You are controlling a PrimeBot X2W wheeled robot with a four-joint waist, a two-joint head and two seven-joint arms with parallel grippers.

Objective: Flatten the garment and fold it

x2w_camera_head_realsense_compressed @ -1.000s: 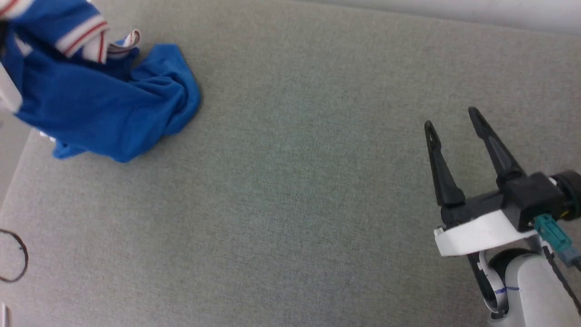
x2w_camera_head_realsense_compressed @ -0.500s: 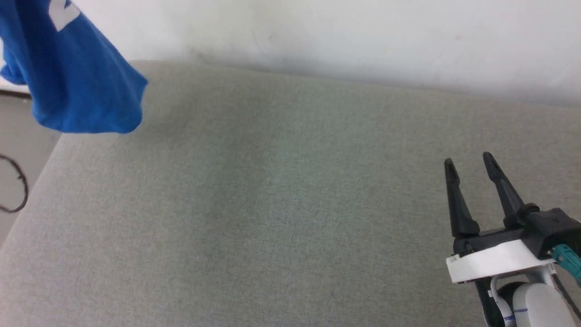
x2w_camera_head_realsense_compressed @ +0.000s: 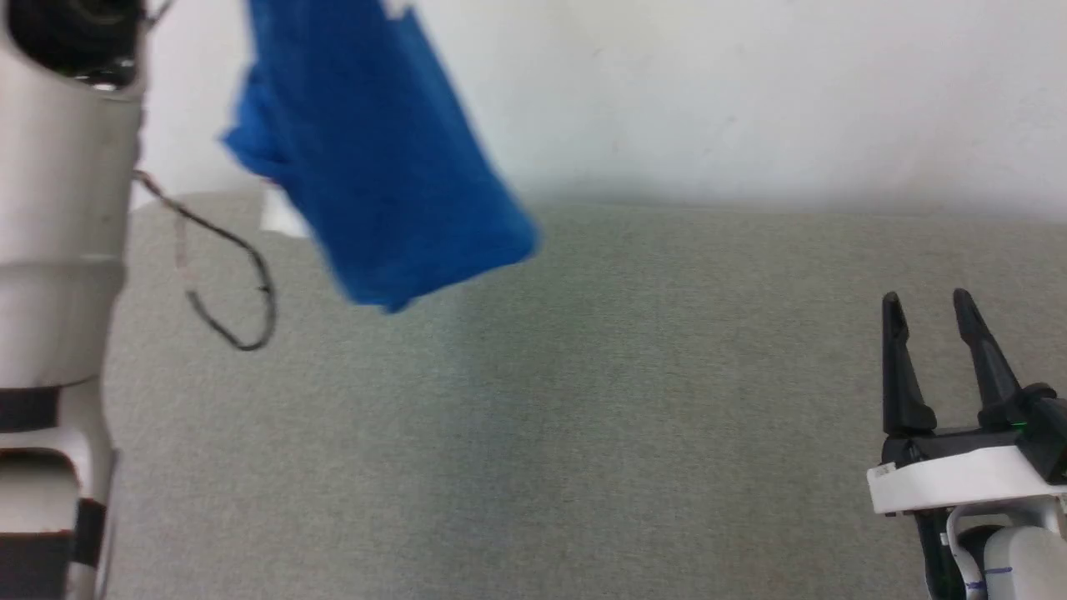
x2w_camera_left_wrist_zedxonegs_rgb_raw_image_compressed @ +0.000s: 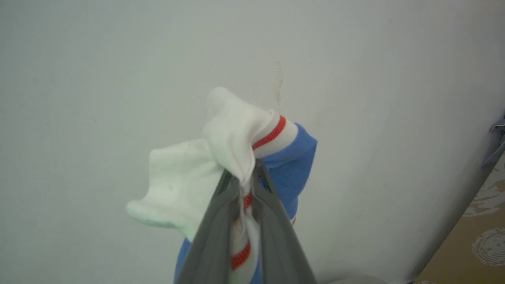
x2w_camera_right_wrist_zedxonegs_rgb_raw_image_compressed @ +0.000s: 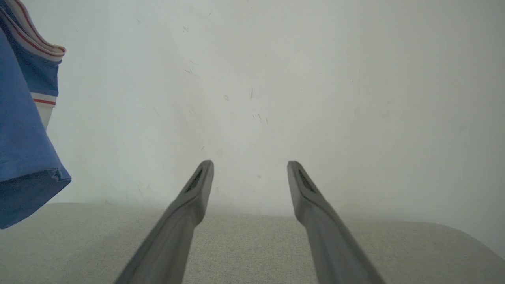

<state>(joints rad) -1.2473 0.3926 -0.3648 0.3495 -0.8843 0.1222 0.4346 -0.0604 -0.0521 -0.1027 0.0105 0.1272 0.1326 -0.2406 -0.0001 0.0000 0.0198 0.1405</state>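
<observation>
The garment [x2w_camera_head_realsense_compressed: 375, 158], a royal-blue shirt, hangs in the air at the upper left of the head view, its lower hem above the grey surface [x2w_camera_head_realsense_compressed: 583, 417]. In the left wrist view my left gripper [x2w_camera_left_wrist_zedxonegs_rgb_raw_image_compressed: 242, 175] is shut on the garment's [x2w_camera_left_wrist_zedxonegs_rgb_raw_image_compressed: 221, 157] white sleeve with red-striped trim. The pale left arm [x2w_camera_head_realsense_compressed: 58, 250] rises along the left edge of the head view. My right gripper [x2w_camera_head_realsense_compressed: 929, 304] stands open at the lower right above the surface, holding nothing. In the right wrist view its fingers [x2w_camera_right_wrist_zedxonegs_rgb_raw_image_compressed: 197, 189] are spread, with the garment [x2w_camera_right_wrist_zedxonegs_rgb_raw_image_compressed: 23, 157] hanging at the far left.
A white wall [x2w_camera_head_realsense_compressed: 750, 100] runs behind the grey surface. A thin dark cable [x2w_camera_head_realsense_compressed: 233, 283] loops from the left arm. A brown patterned patch [x2w_camera_left_wrist_zedxonegs_rgb_raw_image_compressed: 477, 236] shows at the lower right of the left wrist view.
The garment has gone from lying crumpled on the surface to hanging in the air, lifted by my left gripper. The head camera has tilted up, bringing the wall into view. The right gripper stays open.
</observation>
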